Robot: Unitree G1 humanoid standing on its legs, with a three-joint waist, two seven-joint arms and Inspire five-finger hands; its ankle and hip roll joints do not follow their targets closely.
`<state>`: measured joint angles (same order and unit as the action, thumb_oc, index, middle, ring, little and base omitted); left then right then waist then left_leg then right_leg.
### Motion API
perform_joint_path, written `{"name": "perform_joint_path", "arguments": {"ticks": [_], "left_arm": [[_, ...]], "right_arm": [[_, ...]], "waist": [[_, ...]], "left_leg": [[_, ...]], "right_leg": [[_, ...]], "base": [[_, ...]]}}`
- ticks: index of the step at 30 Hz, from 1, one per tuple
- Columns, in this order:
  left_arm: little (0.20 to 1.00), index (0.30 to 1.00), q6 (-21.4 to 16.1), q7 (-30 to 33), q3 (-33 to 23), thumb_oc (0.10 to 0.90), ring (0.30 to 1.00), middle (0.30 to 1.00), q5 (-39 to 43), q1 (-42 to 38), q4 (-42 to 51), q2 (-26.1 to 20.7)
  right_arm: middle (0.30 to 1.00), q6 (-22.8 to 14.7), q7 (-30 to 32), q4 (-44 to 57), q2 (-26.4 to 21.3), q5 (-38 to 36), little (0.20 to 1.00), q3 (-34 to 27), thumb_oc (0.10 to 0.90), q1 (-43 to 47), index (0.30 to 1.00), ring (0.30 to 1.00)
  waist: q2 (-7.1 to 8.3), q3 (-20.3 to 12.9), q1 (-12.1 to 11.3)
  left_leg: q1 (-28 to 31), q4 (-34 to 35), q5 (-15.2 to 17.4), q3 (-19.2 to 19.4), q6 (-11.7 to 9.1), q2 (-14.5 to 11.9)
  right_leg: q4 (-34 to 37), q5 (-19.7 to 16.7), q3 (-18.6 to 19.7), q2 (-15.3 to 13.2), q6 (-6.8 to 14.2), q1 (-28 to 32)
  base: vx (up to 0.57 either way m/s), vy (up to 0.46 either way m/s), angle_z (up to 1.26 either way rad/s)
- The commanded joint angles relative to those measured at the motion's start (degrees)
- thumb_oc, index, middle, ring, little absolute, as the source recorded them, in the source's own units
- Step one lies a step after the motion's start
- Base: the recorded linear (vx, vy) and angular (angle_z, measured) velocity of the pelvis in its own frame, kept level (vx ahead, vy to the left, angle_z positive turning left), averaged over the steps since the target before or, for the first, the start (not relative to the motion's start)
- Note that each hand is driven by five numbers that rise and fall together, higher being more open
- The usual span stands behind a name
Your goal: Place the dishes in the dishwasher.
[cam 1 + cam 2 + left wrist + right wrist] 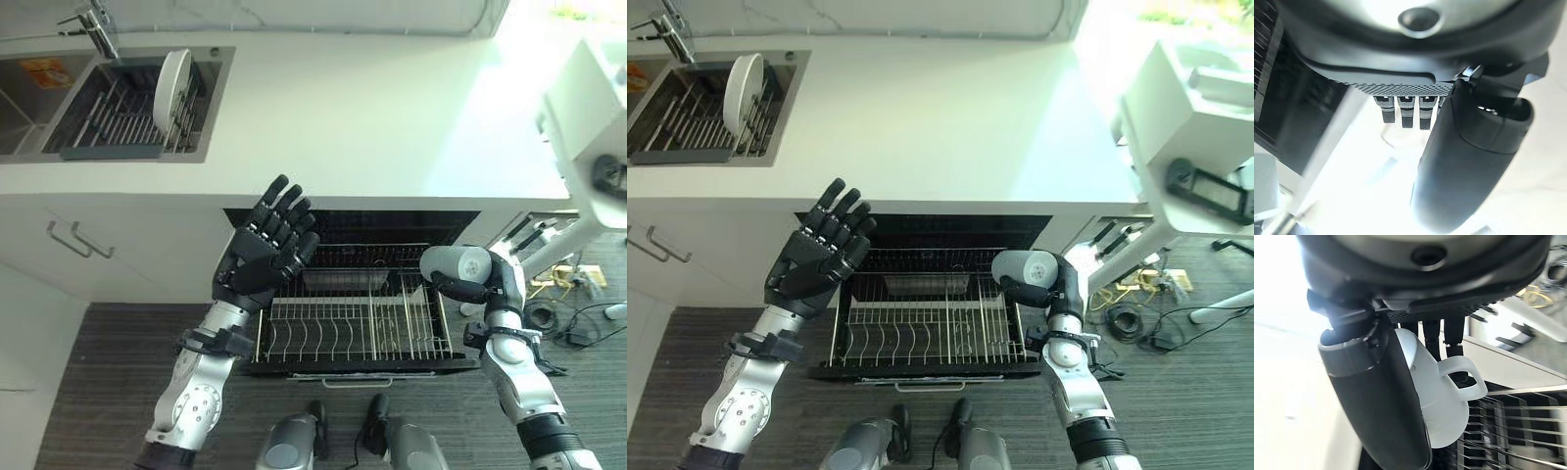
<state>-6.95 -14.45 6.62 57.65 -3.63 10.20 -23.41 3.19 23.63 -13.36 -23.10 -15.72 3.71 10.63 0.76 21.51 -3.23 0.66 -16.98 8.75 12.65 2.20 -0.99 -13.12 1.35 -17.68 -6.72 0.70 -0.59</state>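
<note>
1. Below the long white countertop (372,117), the pulled-out dishwasher rack of thin white wires (353,328) sat open in front of the robot, and its slots looked bare.
2. At the right side of that rack, the right hand (1381,396) was curled around a small white cup with a loop handle (1442,391).
3. From the right wrist view, the thumb pressed on one side of the cup and the dark fingers (1454,340) came down behind it, next to the handle.
4. The cup was tilted in the hand, with its handle sticking out toward the rack wires.
5. From the head views, the cup was in plain view at the end of the bent right arm, which hung over the right edge of the rack.
6. The left hand (263,257) was held up in the air over the left back corner of the rack, just below the edge of the countertop.
7. Its fingers were straight and spread apart, and it held nothing.
8. Far off on the left, a round white plate (172,88) stood on its edge in a dark drying rack (127,117) inside the steel sink (29,108).
9. That plate was well apart from both hands.
10. A silver tap (93,27) stood behind the sink.
11. Dark striped flooring (108,392) lay under the rack.
</note>
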Motion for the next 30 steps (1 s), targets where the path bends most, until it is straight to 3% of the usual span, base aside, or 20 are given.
{"name": "perform_joint_path", "arguments": {"ticks": [1, 8, 15, 17, 19, 21, 24, 30], "left_arm": [[0.900, 0.900, -5.62, -1.50, 0.25, 0.800, 0.900, 0.900, -1.30, -1.90, 6.86, 1.52], [0.900, 0.900, -2.02, -1.78, -1.65, 0.800, 0.900, 0.900, -1.57, -1.14, 6.13, 2.26], [0.900, 0.900, 3.14, -1.77, -3.36, 0.800, 0.900, 0.900, -2.70, 2.16, 7.15, 2.87], [0.900, 0.900, 3.93, -1.80, -3.13, 0.800, 0.900, 0.900, -2.94, 2.23, 7.31, 2.60], [0.900, 0.900, 2.31, -1.28, -1.59, 0.800, 0.900, 0.900, -2.69, -0.28, 6.57, 1.37], [0.900, 0.900, -1.20, 0.19, 1.44, 0.800, 0.900, 0.900, -0.89, -8.01, 4.20, -1.58], [0.900, 0.900, -3.42, 1.01, 2.33, 0.800, 0.900, 0.900, 0.78, -15.13, 2.50, -4.02], [0.900, 0.900, -3.81, 0.46, 2.67, 0.800, 0.900, 0.900, 1.36, -17.03, 1.93, -5.23]], "right_arm": [[0.300, -2.56, 0.24, 1.68, -3.64, 2.74, 0.300, -1.68, 0.400, 4.12, 0.300, 0.300], [0.300, -0.03, -1.94, 0.72, -2.25, 3.29, 0.300, -2.58, 0.400, 2.43, 0.300, 0.300], [0.300, 2.13, -4.34, -0.02, -0.02, 5.04, 0.300, -2.29, 0.400, -1.09, 0.300, 0.300], [0.300, 2.00, -4.06, -0.65, -0.08, 4.87, 0.300, -1.64, 0.400, -1.01, 0.300, 0.300], [0.300, 0.58, -2.58, -2.22, -1.14, 3.64, 0.300, -0.30, 0.400, 1.35, 0.300, 0.300], [0.300, -0.55, 0.31, -6.74, -3.73, 1.02, 0.300, 2.57, 0.400, 10.38, 0.300, 0.300], [0.300, 0.05, 2.17, -10.75, -5.91, -0.60, 0.300, 5.42, 0.400, 20.83, 0.300, 0.300], [0.300, -1.00, 1.86, -13.74, -9.39, -2.77, 0.300, 6.80, 0.400, 24.93, 0.300, 0.300]], "waist": [[-1.23, -9.89, -0.86], [-0.89, -12.00, -0.84], [-1.00, -11.78, -0.79], [-1.08, -10.39, -0.83], [-1.32, -8.58, -0.99], [-2.09, -4.86, -1.27], [-2.93, -0.17, -1.25], [-3.05, 2.25, -1.64]], "left_leg": [[0.77, -0.21, 5.26, -3.67, -3.89, -2.74], [3.05, -0.21, 6.92, -3.46, -3.37, -2.60], [2.90, -0.21, 7.46, -3.31, -3.46, -2.75], [1.80, -0.21, 7.01, -3.52, -3.67, -2.79], [-0.95, -0.21, 6.22, -4.20, -3.87, -2.76], [-6.83, -0.21, 4.83, -5.41, -3.78, -2.29], [-12.03, -0.21, 3.60, -6.48, -3.33, -1.37], [-14.83, -0.21, 2.67, -6.80, -3.02, -1.31]], "right_leg": [[-4.07, 10.68, 0.53, -0.96, 4.88, 3.14], [-4.07, 12.23, 1.39, -0.60, 4.45, 5.16], [-4.07, 11.77, 1.48, -1.05, 5.05, 4.70], [-4.07, 11.12, 1.51, -1.33, 5.36, 3.36], [-4.07, 10.34, 1.59, -1.68, 5.67, 0.46], [-4.07, 8.84, 1.93, -1.88, 5.95, -5.45], [-4.07, 7.64, 3.02, -1.51, 5.65, -10.54], [-4.07, 6.63, 3.12, -1.50, 5.49, -13.25]], "base": [[0.12, 0.031, -0.11], [0.12, 0.009, -0.09], [0.15, -0.032, 0.01], [0.00, -0.070, 0.03], [-0.29, -0.089, 0.07], [-0.60, -0.064, 0.14], [-0.46, -0.019, 0.09], [-0.14, -0.032, 0.04]]}}
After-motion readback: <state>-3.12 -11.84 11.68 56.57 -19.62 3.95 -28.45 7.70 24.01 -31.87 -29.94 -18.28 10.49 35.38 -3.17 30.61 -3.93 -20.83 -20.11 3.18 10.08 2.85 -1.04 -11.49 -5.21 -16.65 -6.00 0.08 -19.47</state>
